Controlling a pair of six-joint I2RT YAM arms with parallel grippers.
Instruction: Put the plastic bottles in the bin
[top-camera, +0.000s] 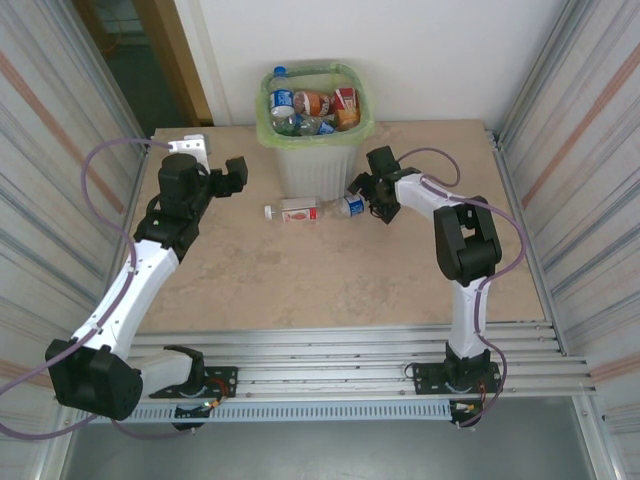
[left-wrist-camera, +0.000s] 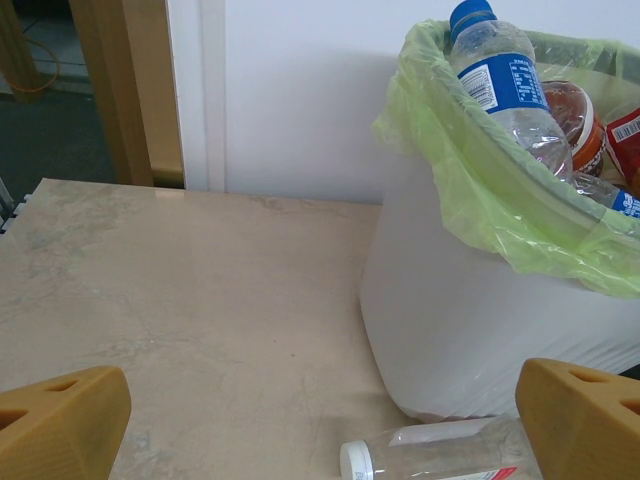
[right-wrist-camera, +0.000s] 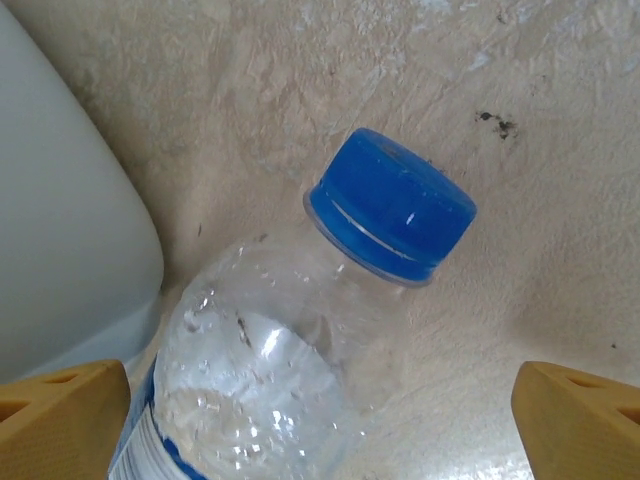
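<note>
The bin (top-camera: 312, 150) stands at the table's back centre, its green bag holding several bottles (top-camera: 300, 105). Two more lie in front of it: a clear bottle with a white cap and red label (top-camera: 298, 211), and a clear bottle with a blue cap (top-camera: 347, 206). My right gripper (top-camera: 363, 194) hovers open right over the blue-capped bottle (right-wrist-camera: 290, 370), its yellow fingers (right-wrist-camera: 60, 420) wide on either side, not touching. My left gripper (top-camera: 238, 175) is open to the left of the bin (left-wrist-camera: 470, 320), holding nothing, with the white-capped bottle (left-wrist-camera: 430, 458) low on the right near its right finger (left-wrist-camera: 585, 420).
A white wall runs behind the bin, and a wooden door frame (top-camera: 170, 60) stands at the back left. Striped curtains close both sides of the table. Bare beige tabletop (top-camera: 320, 280) stretches between the bottles and the arm bases.
</note>
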